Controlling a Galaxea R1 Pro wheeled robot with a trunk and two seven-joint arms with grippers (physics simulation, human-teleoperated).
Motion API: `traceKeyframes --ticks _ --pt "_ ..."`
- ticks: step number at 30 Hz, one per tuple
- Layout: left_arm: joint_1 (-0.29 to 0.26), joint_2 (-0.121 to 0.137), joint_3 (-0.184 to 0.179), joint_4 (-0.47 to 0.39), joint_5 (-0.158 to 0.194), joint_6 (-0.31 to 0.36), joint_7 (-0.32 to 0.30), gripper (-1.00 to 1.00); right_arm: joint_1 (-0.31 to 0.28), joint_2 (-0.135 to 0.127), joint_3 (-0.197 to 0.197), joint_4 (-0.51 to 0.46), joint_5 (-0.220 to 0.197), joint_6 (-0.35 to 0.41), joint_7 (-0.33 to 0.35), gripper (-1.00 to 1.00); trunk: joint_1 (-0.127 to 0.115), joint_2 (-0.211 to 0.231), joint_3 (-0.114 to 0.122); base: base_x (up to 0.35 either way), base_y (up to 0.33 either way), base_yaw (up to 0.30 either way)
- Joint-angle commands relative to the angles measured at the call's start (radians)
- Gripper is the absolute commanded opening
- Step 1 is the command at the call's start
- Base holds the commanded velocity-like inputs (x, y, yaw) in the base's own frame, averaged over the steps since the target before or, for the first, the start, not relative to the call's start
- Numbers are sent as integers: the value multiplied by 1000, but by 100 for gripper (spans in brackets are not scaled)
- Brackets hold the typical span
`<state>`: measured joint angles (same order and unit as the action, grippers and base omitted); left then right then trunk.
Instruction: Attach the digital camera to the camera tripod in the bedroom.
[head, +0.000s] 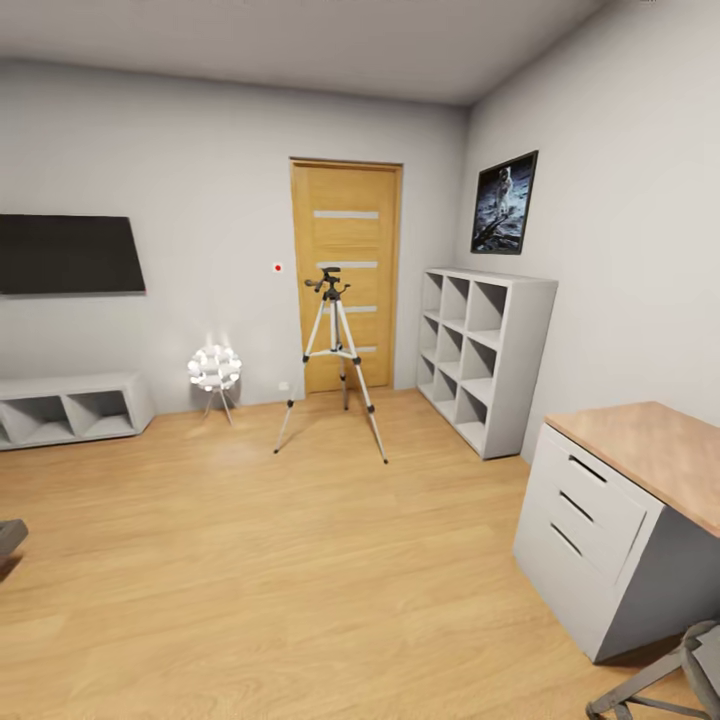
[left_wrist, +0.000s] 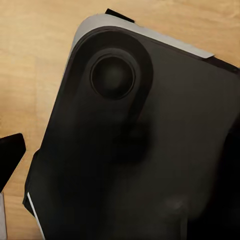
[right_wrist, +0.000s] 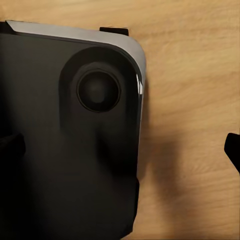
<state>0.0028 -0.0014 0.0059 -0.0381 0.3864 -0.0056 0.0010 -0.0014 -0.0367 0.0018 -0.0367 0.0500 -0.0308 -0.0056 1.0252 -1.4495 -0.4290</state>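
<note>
Tripod: I see the camera tripod (head: 335, 360) standing upright on the plank floor (head: 250, 560) in front of the wooden door (head: 346, 275), legs spread, black head and pan handle on top.
Bedroom: I am looking into the bedroom from well back, pale walls on the far side and on my right.
Open floor: a wide stretch of bare planks lies between me and the tripod; I see nothing standing on it.
Left edge: a low white cabinet (head: 70, 408) sits against the far wall under a dark wall screen (head: 68, 255); a small white lamp (head: 214, 372) on thin legs stands between it and the tripod, near the wall.
Right edge: the white cube shelf (head: 485, 355) stands against the right wall beyond the tripod, with the astronaut picture (head: 505, 202) above it. Closer to me, a desk (head: 640, 450) with a wood top and white drawers juts out from that wall, its corner toward the open floor.
Near corners: a grey frame (head: 660, 680) shows at the lower right of the head view.
Wrist views: each looks down on a dark rounded body of the robot (left_wrist: 135, 145) (right_wrist: 70, 135) with floor planks beside it.
Left gripper: I cannot tell how far it is open or whether it holds anything.
Right gripper: I cannot tell either.
</note>
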Motion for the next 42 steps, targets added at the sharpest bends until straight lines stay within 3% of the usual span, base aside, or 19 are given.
traceKeyframes --ticks 1,22,26,29,30,33,36,42 --pt "0 0 0 -1 5 -1 0 100 0 0 0 0 5 -2 -1 100 0 -1 -1 -93 84 0" --pt "0 2 0 -3 5 -1 -1 100 0 0 -2 -1 6 -1 -1 100 0 -1 -1 -17 16 0" --pt "0 30 0 -66 4 6 4 100 -1 -2 -1 -45 9 4 5 100 0 -1 -1 0 0 0" --pt "0 65 0 -168 4 25 10 100 -1 -4 -3 -171 8 12 4 100 0 -1 -1 0 0 0" --pt "0 94 0 -235 4 53 13 100 -1 -5 -3 -260 8 23 5 100 0 -1 -1 0 0 0" --pt "-1 144 2 -351 7 136 15 100 -1 -5 -4 -412 7 72 6 100 0 -1 -1 0 0 0" --pt "-2 190 3 -484 8 266 18 100 -2 -6 -5 -569 5 173 9 100 0 -1 -1 0 0 0" --pt "-47 236 4 -732 9 544 24 100 -48 -6 -10 -852 -9 448 13 100 0 -1 -1 0 0 0"
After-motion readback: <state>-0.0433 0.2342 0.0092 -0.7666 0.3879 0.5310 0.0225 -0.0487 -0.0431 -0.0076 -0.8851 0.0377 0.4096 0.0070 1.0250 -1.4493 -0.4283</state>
